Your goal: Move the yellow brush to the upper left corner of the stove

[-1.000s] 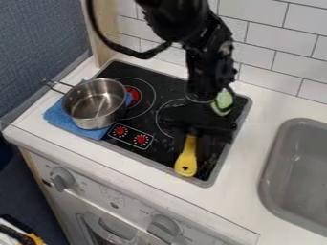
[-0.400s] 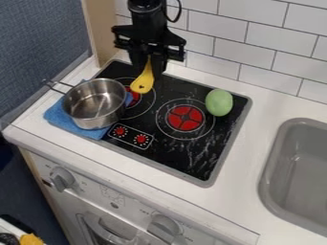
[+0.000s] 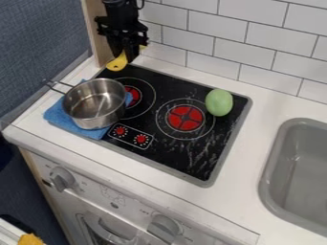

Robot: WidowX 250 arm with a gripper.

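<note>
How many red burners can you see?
2 show: one burner left of the green oval object, another beside the pot, partly covered. More may be hidden.

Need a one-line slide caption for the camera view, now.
Gripper with the yellow brush at the stove's upper left corner, beyond the steel pot.

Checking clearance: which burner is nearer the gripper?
The burner partly hidden by the pot. The other burner, beside the green oval thing, is farther from the gripper.
</note>
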